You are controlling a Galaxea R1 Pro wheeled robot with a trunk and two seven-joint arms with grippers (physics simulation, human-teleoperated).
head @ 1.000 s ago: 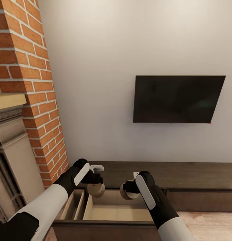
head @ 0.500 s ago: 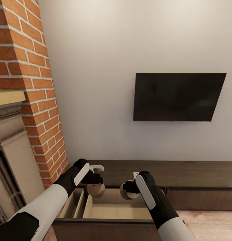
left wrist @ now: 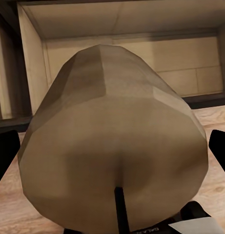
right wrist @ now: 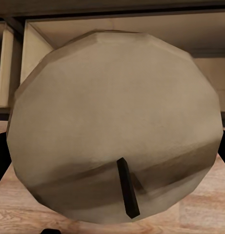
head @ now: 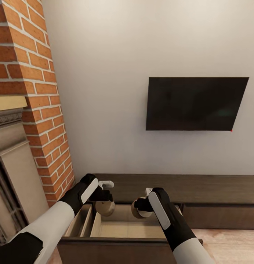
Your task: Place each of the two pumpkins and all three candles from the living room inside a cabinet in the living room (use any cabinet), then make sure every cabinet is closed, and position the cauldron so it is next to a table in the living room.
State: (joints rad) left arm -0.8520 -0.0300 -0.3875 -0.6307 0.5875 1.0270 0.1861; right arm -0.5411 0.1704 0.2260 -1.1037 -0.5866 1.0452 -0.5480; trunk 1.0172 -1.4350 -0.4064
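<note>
Two cream candles are held over the open drawer (head: 127,228) of the long dark brown cabinet (head: 207,189). My left gripper (head: 104,204) is shut on one candle (head: 105,208), which hangs above the drawer's back left corner. In the left wrist view this candle (left wrist: 112,146) lies with its wick end towards the camera, the pale drawer bottom beyond it. My right gripper (head: 140,206) is shut on the other candle (head: 137,210), near the drawer's back edge. The right wrist view has that candle's (right wrist: 117,126) round wick face close up. Pumpkins, cauldron and table are out of view.
A black TV screen (head: 196,104) hangs on the white wall above the cabinet. A red brick chimney (head: 39,91) and a beige fireplace surround (head: 11,157) stand close on the left. Light wooden floor (head: 229,244) lies in front of the cabinet at right.
The whole picture has shifted a little upward, so the camera has moved. Both grippers keep hold of their candles over the open drawer.
</note>
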